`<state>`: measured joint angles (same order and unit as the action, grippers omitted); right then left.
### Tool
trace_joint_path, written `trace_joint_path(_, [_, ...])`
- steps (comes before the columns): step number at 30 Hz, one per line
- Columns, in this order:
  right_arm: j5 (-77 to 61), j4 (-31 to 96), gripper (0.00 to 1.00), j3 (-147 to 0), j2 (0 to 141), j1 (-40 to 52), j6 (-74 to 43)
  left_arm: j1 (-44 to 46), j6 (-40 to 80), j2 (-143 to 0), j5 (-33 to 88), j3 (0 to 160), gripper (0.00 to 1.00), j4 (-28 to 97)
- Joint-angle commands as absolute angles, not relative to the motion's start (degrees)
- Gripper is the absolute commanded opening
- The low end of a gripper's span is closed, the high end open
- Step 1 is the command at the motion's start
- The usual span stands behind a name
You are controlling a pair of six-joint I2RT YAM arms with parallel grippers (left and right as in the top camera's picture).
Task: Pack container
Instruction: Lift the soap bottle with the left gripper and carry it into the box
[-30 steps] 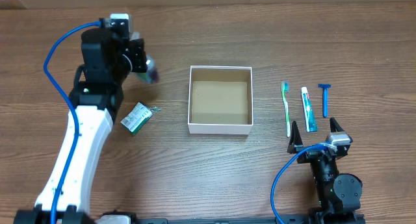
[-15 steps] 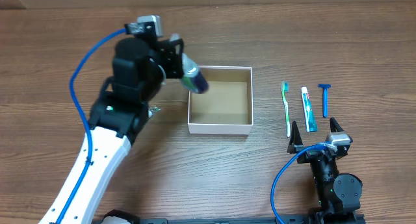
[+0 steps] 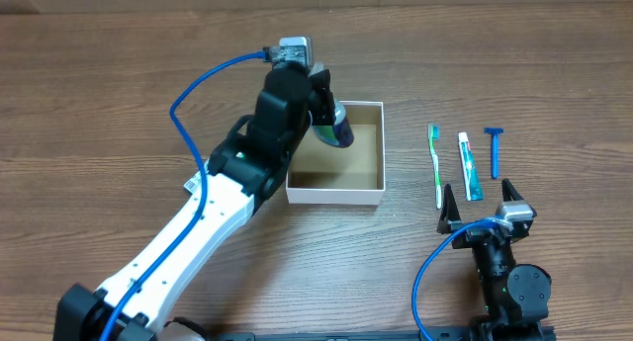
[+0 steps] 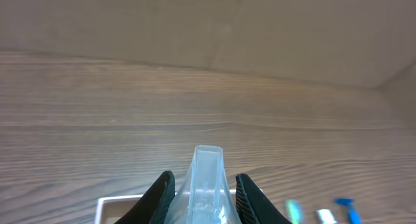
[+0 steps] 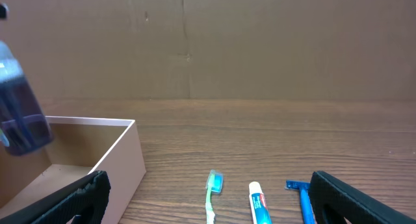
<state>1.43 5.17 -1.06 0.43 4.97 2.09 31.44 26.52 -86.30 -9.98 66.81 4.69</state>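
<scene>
The container (image 3: 371, 191) is a square white-walled box with a brown inside, at the table's middle. My left gripper (image 3: 331, 109) is shut on a small clear tube with a dark blue end (image 3: 334, 127), holding it over the box's far left part. In the left wrist view the tube (image 4: 207, 185) sits between my two black fingers, with the box rim (image 4: 123, 199) just below. The right wrist view shows the tube (image 5: 19, 113) hanging above the box wall (image 5: 123, 162). My right gripper (image 3: 480, 201) is open and empty near the front edge.
A green toothbrush (image 3: 436, 163), a toothpaste tube (image 3: 469, 165) and a blue razor (image 3: 494, 149) lie side by side right of the box, just beyond my right gripper; they also show in the right wrist view (image 5: 212, 197). A cardboard wall stands at the back.
My left arm has swung right from the far left of the table, carrying the tube over the box. The small green packet on the table is now partly hidden under the arm. The right arm has not moved.
</scene>
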Motion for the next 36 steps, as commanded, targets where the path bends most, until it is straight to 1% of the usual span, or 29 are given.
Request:
trace_joint_path(1, [1.17,4.82,1.00,-0.47,0.23,4.75,1.72,31.64,22.50,-86.70,-15.77,68.97,0.25,3.16])
trace_joint_path(5, [1.17,4.82,1.00,-0.47,0.23,4.75,1.72,31.64,20.71,-87.05,-18.68,68.97,0.24,4.05])
trace_joint_path(10, [1.17,4.84,1.00,-0.47,0.23,4.75,1.72,31.64,19.27,-89.65,-18.63,68.97,0.23,3.81])
trace_joint_path(18, [1.17,4.82,1.00,-0.47,0.23,4.75,1.72,31.70,19.07,-95.26,-18.57,68.97,0.24,-3.09])
trace_joint_path(20, [1.17,4.82,1.00,-0.47,0.23,4.75,1.69,31.70,17.12,-95.94,-18.44,68.97,0.24,-5.19])
trace_joint_path(25, [1.17,4.82,1.00,-0.47,0.23,4.75,1.72,31.81,15.16,-96.33,-18.44,68.97,0.24,-3.70])
trace_joint_path(26, [1.17,4.82,1.00,-0.47,0.23,4.75,1.72,31.90,15.16,-96.33,-18.44,68.97,0.26,-3.22])
trace_joint_path(27, [1.17,4.84,1.00,-0.47,0.23,4.75,1.72,31.90,15.18,-96.36,-18.44,68.97,0.30,-3.01])
trace_joint_path(28, [1.17,4.82,1.00,-0.47,0.23,4.75,1.72,31.90,15.18,-96.47,-18.44,68.97,0.31,-2.79])
trace_joint_path(36, [1.17,4.82,1.00,-0.47,0.23,4.75,1.72,31.90,15.18,-100.03,-18.44,68.97,0.33,-2.87])
